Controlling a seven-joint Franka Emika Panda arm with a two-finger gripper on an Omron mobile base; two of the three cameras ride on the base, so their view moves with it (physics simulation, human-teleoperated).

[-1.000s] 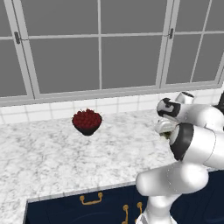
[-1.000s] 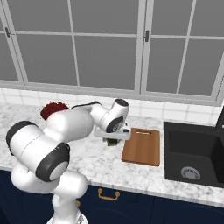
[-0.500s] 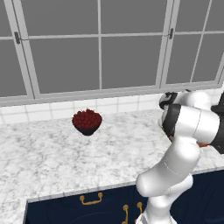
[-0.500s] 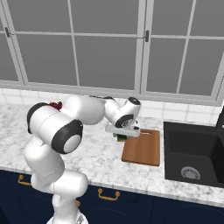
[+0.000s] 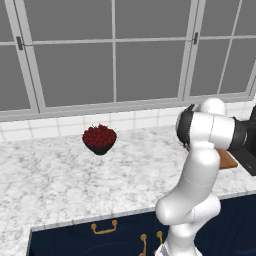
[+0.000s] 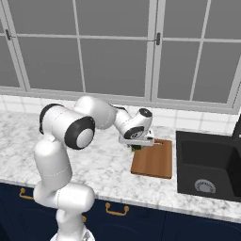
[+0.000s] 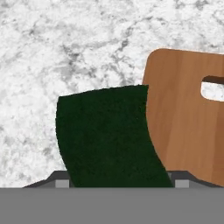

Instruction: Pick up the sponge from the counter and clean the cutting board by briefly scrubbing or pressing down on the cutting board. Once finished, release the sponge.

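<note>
My gripper (image 6: 137, 146) is shut on the sponge (image 7: 107, 135), and it hangs just over the far left corner of the cutting board (image 6: 153, 160). In the hand view the sponge's dark green top lies between my fingers and hides their tips. Its right edge overlaps the left side of the reddish-brown board (image 7: 183, 113), whose handle slot is at the far right. In the right base view a bit of the green sponge (image 6: 138, 148) peeks out under the hand. From the left base view my own arm covers the hand, and only a sliver of the board (image 5: 228, 160) shows on the counter (image 5: 60, 175).
A dark bowl of red fruit (image 5: 99, 138) stands on the white marble counter (image 6: 101, 162) to the left, near the tiled wall. The black sink basin (image 6: 207, 162) lies just right of the board. Windows run behind the counter.
The arm has swung to the right with the sponge in the gripper, from the bare counter to the board's left corner. The elbow has rolled over.
</note>
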